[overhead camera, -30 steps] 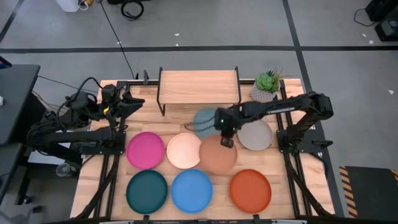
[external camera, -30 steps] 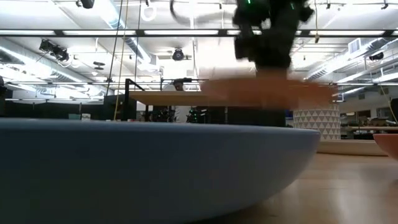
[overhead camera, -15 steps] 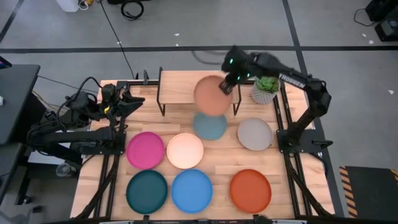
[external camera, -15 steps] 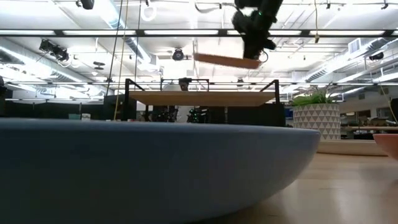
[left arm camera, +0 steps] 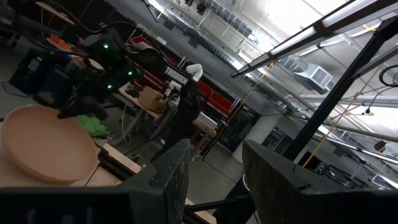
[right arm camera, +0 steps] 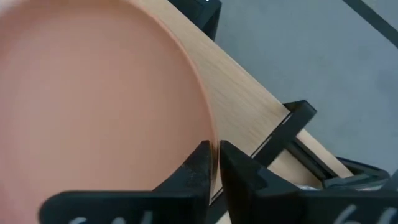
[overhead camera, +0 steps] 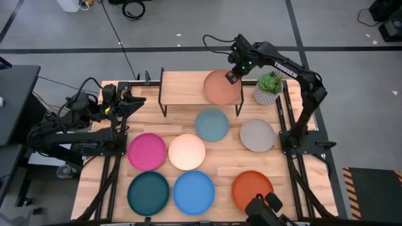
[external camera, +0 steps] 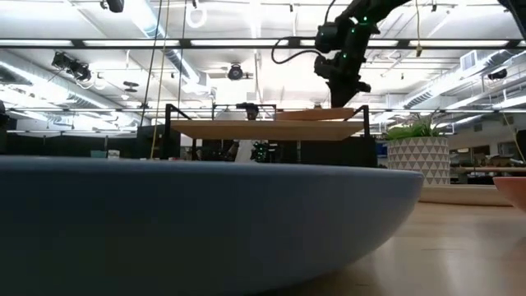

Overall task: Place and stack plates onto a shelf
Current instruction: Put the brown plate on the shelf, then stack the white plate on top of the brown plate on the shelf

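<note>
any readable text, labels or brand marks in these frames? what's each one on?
"TROSSEN": white lettering on the right arm's forearm, above the shelf.
White lettering on the far arm in the left wrist view: too blurred to read.
Nothing readable on the plates.

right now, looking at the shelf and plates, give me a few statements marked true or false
1. The salmon plate sits on the shelf. True.
2. The right gripper is closed on the salmon plate's rim. True.
3. The left gripper holds the magenta plate. False: it is open and empty, parked at the table's left edge.
4. The orange plate is stacked on the grey plate. False: they lie apart on the table.
5. A potted plant stands right of the shelf. True.
</note>
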Tool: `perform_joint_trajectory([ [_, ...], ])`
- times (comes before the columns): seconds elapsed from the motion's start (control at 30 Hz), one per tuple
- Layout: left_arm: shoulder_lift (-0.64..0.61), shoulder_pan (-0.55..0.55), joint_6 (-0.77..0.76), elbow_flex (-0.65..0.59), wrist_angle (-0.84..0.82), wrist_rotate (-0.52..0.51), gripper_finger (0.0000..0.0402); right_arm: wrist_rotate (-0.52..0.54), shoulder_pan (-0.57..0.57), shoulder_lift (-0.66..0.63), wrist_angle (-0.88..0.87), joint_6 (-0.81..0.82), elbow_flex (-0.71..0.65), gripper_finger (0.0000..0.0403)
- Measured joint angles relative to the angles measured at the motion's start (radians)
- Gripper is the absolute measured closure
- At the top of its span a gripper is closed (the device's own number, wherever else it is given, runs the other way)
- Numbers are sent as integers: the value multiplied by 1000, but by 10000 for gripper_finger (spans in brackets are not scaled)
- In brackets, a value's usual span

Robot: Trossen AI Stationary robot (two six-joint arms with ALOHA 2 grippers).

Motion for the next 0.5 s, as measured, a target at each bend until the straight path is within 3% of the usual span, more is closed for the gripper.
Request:
perform_joint_trajectory([
  [0.33, 10, 0, 2, 0, -18, -1, 246, -11, -8, -12, -30, -58, 52, 294],
  [0.5, 70, -8, 4, 0, -89, 0, 246, -114, 59, -88, -52, -71, 82, 290],
])
